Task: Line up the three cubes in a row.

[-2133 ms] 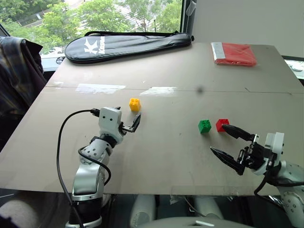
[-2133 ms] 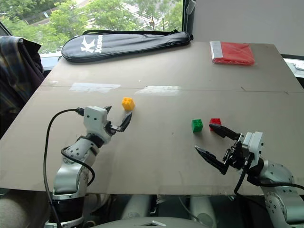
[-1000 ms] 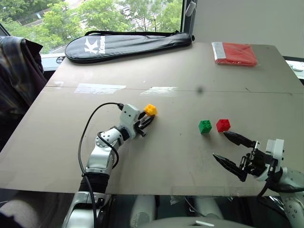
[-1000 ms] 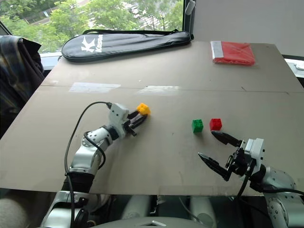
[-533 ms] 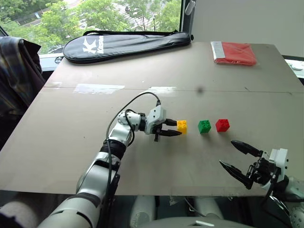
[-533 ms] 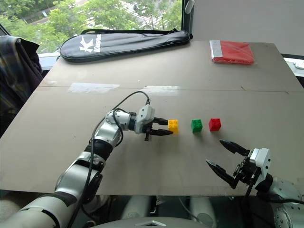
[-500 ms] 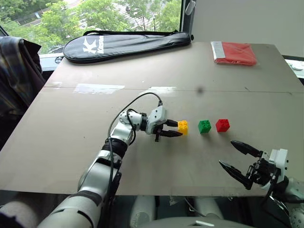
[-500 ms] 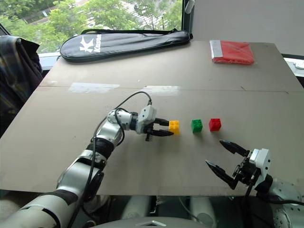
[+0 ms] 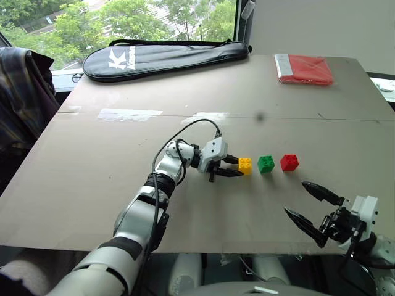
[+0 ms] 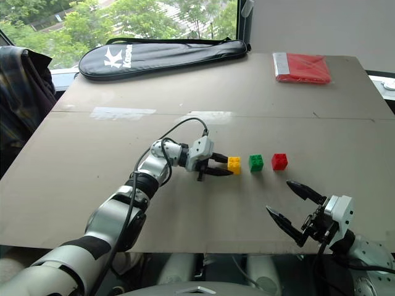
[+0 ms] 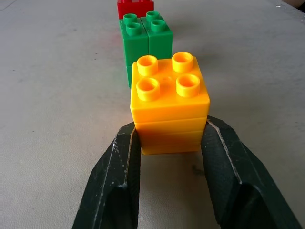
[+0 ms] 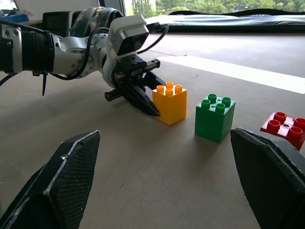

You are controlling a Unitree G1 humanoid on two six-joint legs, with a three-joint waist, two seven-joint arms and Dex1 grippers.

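1. The left end effector [image 9: 237,167] is clamped on the yellow cube [image 9: 245,165], one black finger [image 11: 119,179] against each side of its lower half. It reaches across the desk [image 9: 203,92] so the brick sits at the left end of the row.
2. The yellow cube rests on the desk, studs up, just beside the green cube [image 9: 266,163] with a small gap between them. Gripping it low leaves the studded top free and keeps it square to its neighbours.
3. The green cube stands in the middle, and the red cube [image 9: 289,162] is just to its right, also apart by a small gap. In the left wrist view the three fall nearly on one line, so I judge the row close to done, with only the release left.
4. The right end effector [image 9: 313,211] hovers near the desk's front edge with its fingers spread wide and holding nothing, clear of the cubes, probably to keep out of the way.
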